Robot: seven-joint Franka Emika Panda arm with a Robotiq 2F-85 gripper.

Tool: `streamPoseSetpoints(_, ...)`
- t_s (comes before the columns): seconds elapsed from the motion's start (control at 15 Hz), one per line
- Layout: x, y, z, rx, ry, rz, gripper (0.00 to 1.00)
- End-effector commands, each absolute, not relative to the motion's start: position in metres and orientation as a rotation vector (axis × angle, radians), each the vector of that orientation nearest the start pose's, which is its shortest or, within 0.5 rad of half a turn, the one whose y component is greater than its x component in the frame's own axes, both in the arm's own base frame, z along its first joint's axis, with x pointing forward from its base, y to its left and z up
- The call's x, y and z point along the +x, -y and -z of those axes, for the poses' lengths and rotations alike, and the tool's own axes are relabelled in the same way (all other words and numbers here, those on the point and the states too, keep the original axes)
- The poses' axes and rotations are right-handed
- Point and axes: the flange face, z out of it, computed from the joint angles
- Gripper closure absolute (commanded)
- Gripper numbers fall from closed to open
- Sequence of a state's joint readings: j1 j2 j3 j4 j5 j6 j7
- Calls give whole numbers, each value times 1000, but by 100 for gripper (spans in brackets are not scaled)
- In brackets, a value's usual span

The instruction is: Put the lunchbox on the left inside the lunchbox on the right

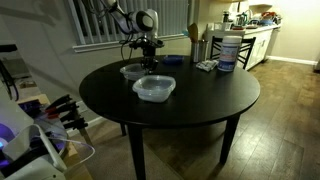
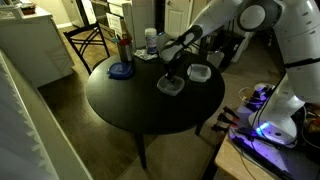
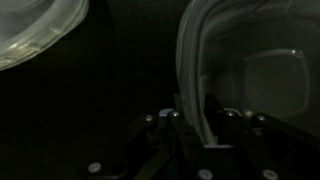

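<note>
Gripping the lunchbox (image 3: 250, 80) wall, jaws, one inside, one outside.

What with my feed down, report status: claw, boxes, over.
Claw astride box wall, grip unclear. Box on table. Empty other box beside it. Tub well aside.

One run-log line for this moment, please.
phase: grasping | gripper: fingers astride rim of clear plastic lunchbox, closure unclear | second clear lunchbox: apart, on round dark table | nesting: not done
</note>
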State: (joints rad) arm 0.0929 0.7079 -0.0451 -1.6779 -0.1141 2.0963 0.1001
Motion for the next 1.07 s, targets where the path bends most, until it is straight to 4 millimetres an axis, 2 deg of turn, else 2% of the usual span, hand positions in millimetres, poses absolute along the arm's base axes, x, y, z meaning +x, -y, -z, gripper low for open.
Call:
streamPoseSetpoints(0.0, 640, -34, -179, -3293, 65, -484, 97)
streamPoseSetpoints(0.13, 634, -40, -191, -3305, 102, -480, 100)
streamPoseSetpoints(0.33, 623, -45, -220, -3319, 159, -468, 97)
streamPoseSetpoints(0.53, 607, -43, -245, -3348, 207, -468, 97)
streamPoseSetpoints(1.0, 568, -8, -281, -3427, 276, -532, 97)
